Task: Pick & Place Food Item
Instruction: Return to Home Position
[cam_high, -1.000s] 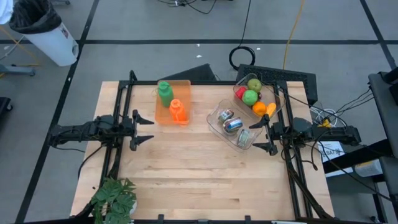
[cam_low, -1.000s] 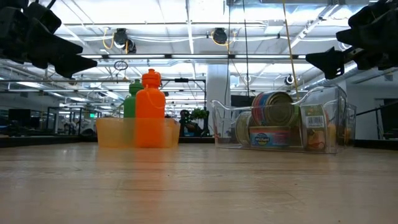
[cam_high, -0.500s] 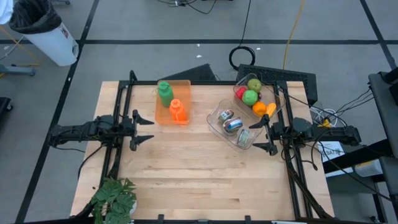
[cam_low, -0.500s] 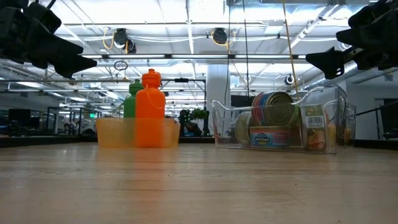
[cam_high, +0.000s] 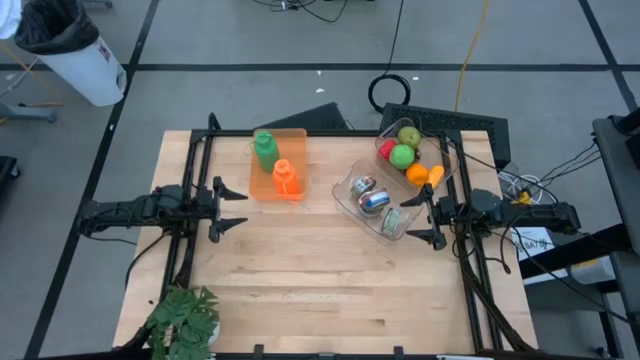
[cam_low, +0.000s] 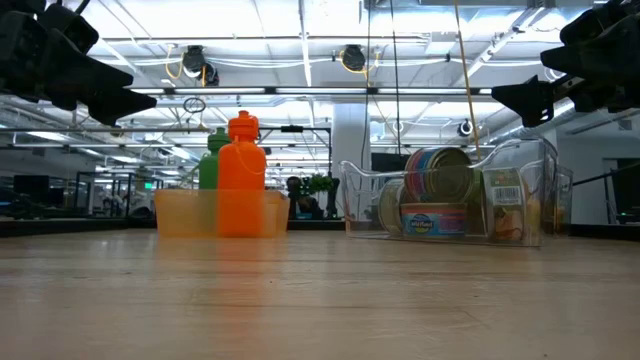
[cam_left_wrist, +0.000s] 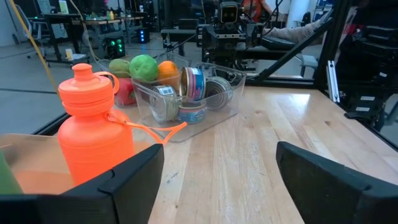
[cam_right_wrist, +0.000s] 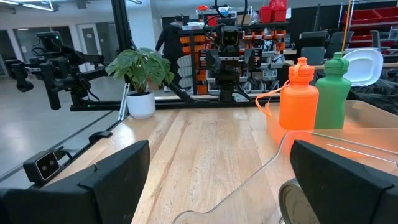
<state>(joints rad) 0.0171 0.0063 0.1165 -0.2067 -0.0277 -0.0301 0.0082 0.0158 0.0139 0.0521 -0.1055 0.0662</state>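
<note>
Fruit sits in a clear bin (cam_high: 411, 153) at the table's far right: green apples (cam_high: 403, 155), a red one and oranges (cam_high: 417, 174). A second clear bin (cam_high: 378, 203) beside it holds several cans (cam_left_wrist: 193, 93). My left gripper (cam_high: 236, 207) hovers open above the table's left side, near the orange tray (cam_high: 277, 165). My right gripper (cam_high: 419, 218) hovers open at the can bin's right edge. Both touch nothing.
The orange tray at the far middle holds an orange bottle (cam_high: 285, 178) and a green bottle (cam_high: 264, 149). A potted plant (cam_high: 185, 318) stands at the near left corner. Bare wood (cam_high: 320, 270) spreads across the table's middle and near side.
</note>
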